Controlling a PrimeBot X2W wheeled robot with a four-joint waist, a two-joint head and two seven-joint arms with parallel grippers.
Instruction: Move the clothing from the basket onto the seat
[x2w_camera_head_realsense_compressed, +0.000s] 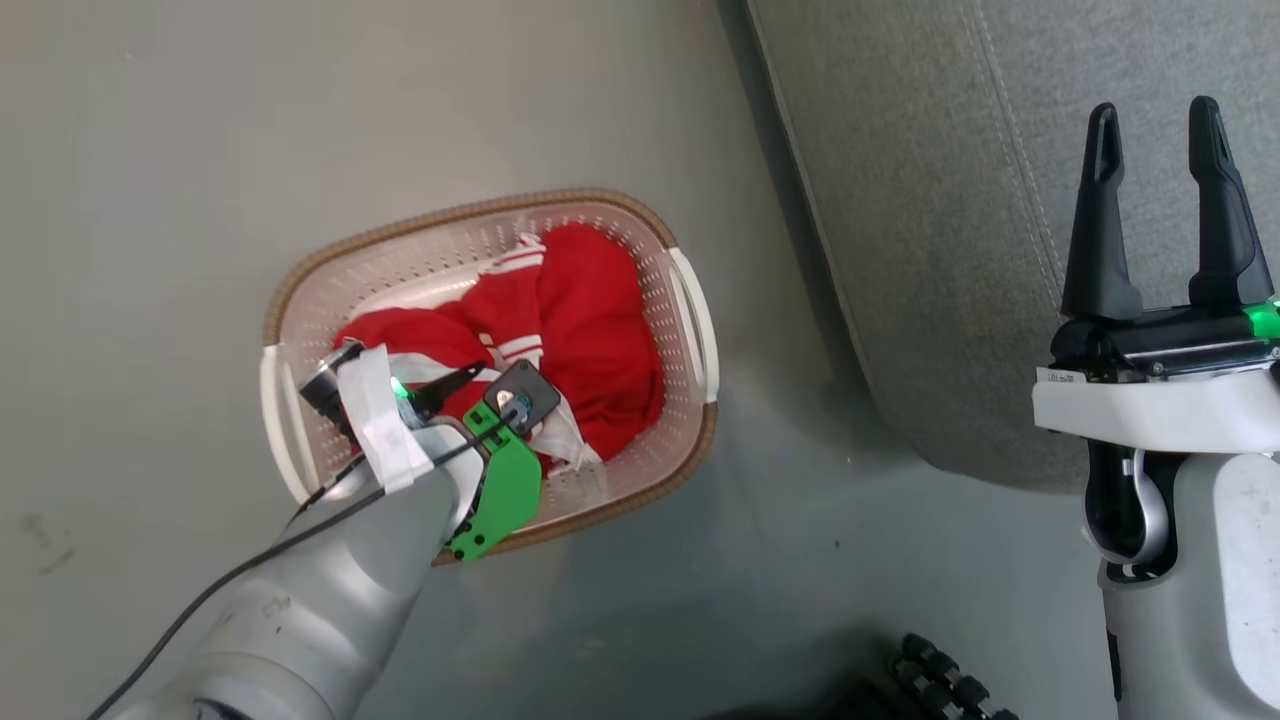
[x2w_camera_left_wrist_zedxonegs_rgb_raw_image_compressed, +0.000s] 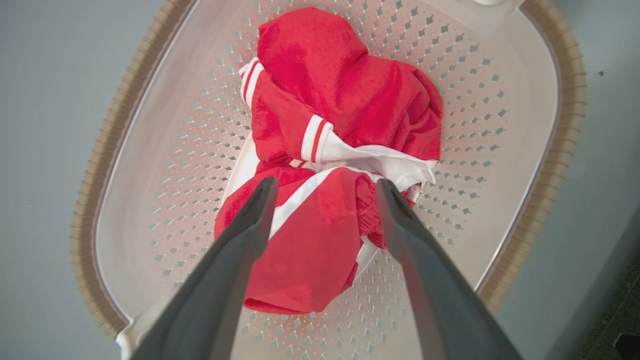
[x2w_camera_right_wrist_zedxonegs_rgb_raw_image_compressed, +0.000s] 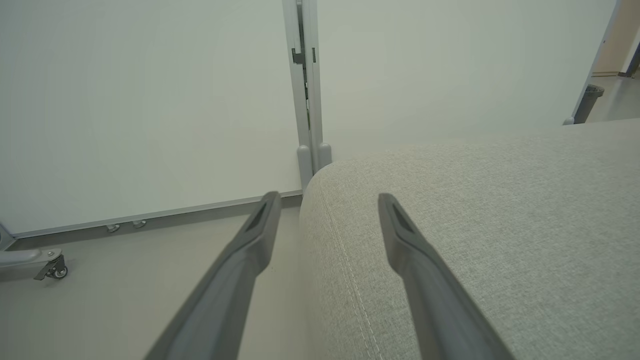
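1. Head view: my left forearm slants down into the basket (x2w_camera_head_realsense_compressed: 400, 270), with the left gripper (x2w_camera_head_realsense_compressed: 440, 395) spread wide and empty over the clothing (x2w_camera_head_realsense_compressed: 590, 330). The right gripper (x2w_camera_head_realsense_compressed: 1152, 110) stands upright and released, over the seat (x2w_camera_head_realsense_compressed: 930, 250). The basket's long axis runs across the view, on the floor (x2w_camera_head_realsense_compressed: 150, 200) beside the seat.
2. Left wrist view: the crumpled red heap with white stripes lies lengthwise along the basket, and my parted fingertips (x2w_camera_left_wrist_zedxonegs_rgb_raw_image_compressed: 260, 200) point at it.
3. Right wrist view: my open fingers (x2w_camera_right_wrist_zedxonegs_rgb_raw_image_compressed: 400, 235) straddle the seat's rounded edge, holding nothing.

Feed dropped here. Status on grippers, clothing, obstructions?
Left gripper open, over clothing in basket. Right gripper open, by seat. No obstruction seen.
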